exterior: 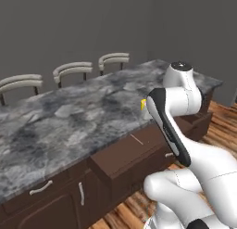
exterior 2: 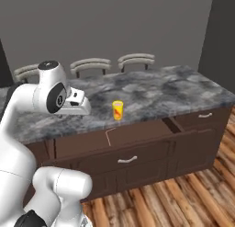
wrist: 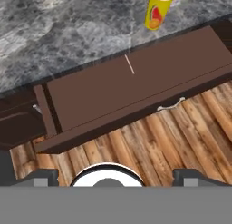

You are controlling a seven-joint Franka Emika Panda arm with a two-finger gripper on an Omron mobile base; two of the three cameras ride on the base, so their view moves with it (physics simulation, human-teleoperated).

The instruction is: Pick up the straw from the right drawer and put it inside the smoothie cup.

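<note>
The wide drawer (wrist: 136,82) stands pulled out from under the grey marble counter (exterior 2: 151,90), above the wooden floor (wrist: 181,128). The straw (wrist: 129,64) lies flat on the drawer's bottom near the back, apart from the walls. The yellow cup (exterior 2: 118,110) stands upright on the counter near its front edge, just behind the drawer. The gripper (wrist: 113,175) hangs above the floor in front of the drawer with its tips spread wide, holding nothing. Three chairs (exterior 2: 92,65) line the far side.
</note>
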